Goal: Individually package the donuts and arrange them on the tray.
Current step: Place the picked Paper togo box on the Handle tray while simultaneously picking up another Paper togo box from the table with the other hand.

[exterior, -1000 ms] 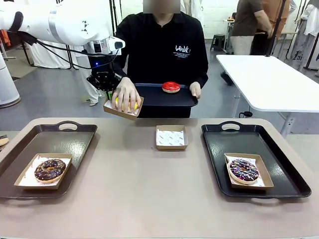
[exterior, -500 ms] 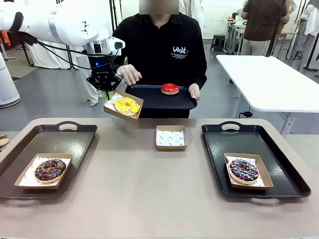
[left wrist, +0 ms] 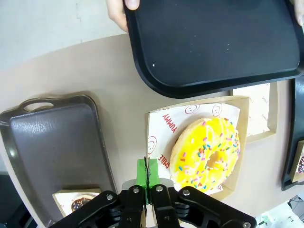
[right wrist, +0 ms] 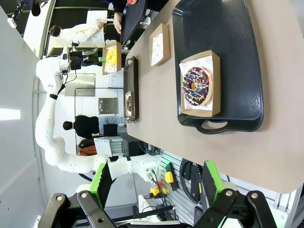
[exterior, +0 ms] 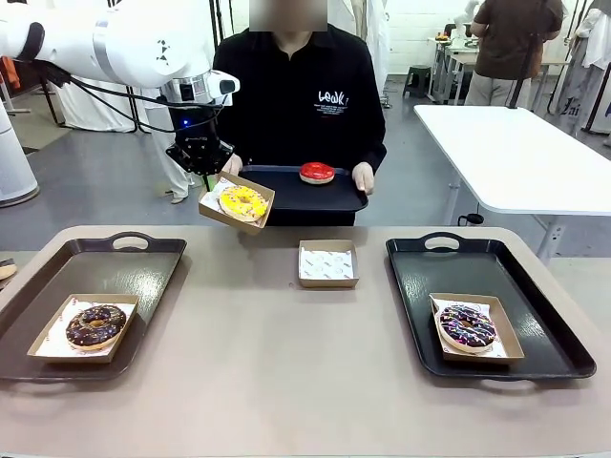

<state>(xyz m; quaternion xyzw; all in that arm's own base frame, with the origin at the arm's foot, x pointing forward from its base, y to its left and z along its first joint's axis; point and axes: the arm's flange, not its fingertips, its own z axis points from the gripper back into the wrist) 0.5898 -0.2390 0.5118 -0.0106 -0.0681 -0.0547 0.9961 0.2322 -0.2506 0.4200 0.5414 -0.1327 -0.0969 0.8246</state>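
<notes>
Left hand (left wrist: pixel 147 167) (on box (left wrist: pixel 244 142)) beside donut (left wrist: pixel 205 154)

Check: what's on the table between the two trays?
Front view: one empty paper-lined box sits between the left tray and right tray, toward the far edge. The rest of that table stretch is bare.

Open tabletop (exterior: pixel 286 372) lies between the left tray (exterior: pixel 124 272) and right tray (exterior: pixel 458 267), broken only by 1 empty box (exterior: pixel 327 263) near the far edge. Both trays' far halves are bare; 2 boxed donuts (exterior: pixel 94 324) sit in their near parts. At the far edge, a person's tray (exterior: pixel 286 188) hangs just beside the yellow-donut box (exterior: pixel 215 212) in the left gripper (exterior: pixel 205 176).
</notes>
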